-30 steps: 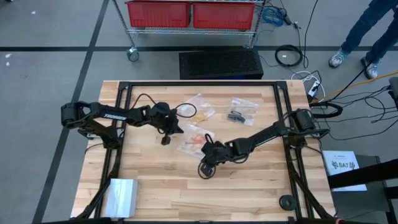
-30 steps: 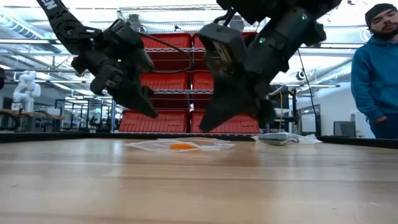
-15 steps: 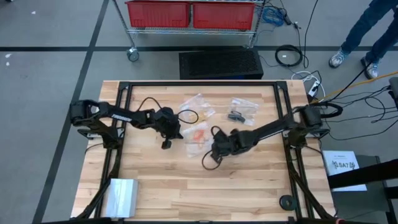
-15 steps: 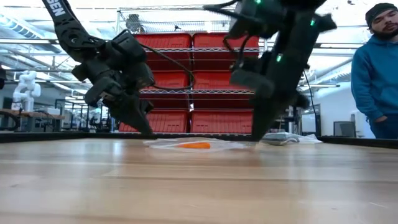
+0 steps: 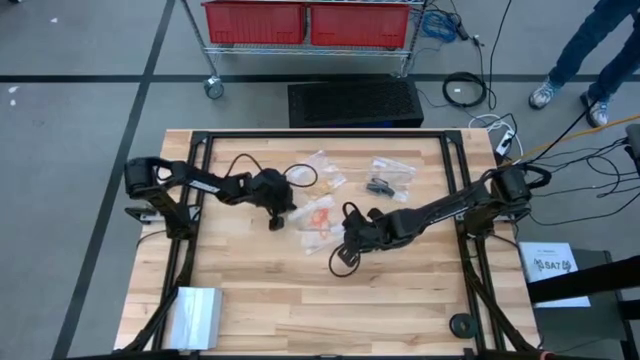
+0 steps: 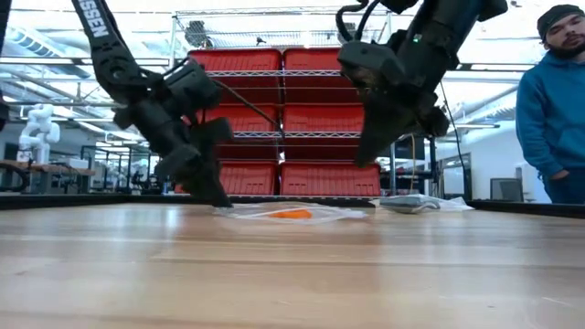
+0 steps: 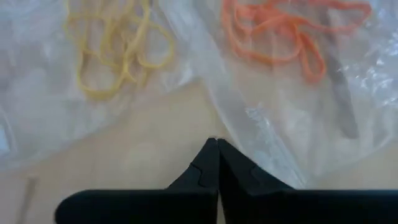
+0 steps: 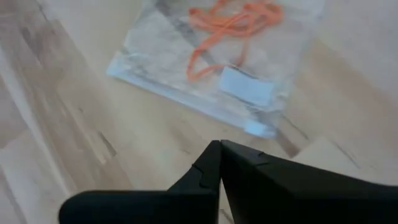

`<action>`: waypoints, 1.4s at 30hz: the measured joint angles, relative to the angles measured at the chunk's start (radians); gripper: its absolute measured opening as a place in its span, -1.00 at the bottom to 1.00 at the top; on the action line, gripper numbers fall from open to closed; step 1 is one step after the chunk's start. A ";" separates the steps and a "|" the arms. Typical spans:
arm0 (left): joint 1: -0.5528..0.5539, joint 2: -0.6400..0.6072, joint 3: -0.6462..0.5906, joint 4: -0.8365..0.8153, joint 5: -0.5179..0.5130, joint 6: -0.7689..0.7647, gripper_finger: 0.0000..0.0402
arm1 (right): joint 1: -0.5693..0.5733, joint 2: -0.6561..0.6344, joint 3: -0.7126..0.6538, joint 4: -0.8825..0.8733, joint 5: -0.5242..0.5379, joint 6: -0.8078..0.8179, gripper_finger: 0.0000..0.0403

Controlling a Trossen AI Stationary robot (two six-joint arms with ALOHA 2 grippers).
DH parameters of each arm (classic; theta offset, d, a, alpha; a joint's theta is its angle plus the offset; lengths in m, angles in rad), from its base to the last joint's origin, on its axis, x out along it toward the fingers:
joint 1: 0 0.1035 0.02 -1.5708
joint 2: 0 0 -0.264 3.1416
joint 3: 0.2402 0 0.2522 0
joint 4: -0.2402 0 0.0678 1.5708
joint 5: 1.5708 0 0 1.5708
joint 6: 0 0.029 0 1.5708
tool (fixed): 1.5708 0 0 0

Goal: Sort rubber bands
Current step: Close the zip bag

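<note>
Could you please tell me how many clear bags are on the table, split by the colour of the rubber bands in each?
Clear bag of orange rubber bands: 1
Clear bag of yellow rubber bands: 1
Clear bag of black rubber bands: 1
Total: 3 bags

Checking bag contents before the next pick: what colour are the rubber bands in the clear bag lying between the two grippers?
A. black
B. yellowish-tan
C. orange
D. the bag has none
C: the right wrist view shows orange rubber bands inside the clear bag, and the high view shows that orange patch between the left gripper and the right gripper.
</note>
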 joint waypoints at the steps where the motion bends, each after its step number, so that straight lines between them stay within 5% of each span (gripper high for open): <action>1: -0.002 0.015 0.000 0.005 0.016 -0.015 -0.99 | 0.004 0.006 0.000 0.011 -0.004 0.001 -1.00; 12: -0.176 0.025 -0.006 0.130 0.305 -0.322 -1.00 | 0.061 -0.007 0.000 -0.009 -0.028 0.157 -1.00; 19: -0.244 0.008 -0.005 0.298 0.267 -0.338 -1.00 | 0.139 -0.008 -0.039 -0.059 0.052 0.490 -0.97; 33: 0.021 -0.036 -0.035 0.325 0.354 -0.312 -1.00 | 0.026 0.147 -0.138 0.262 0.206 0.550 -0.08; 37: 0.084 -0.037 -0.035 0.403 0.408 -0.347 -1.00 | 0.007 0.170 -0.138 0.282 0.288 0.503 -0.26; 42: 0.166 -0.037 -0.036 0.483 0.492 -0.411 -1.00 | -0.019 0.171 -0.141 0.281 0.347 0.412 -0.89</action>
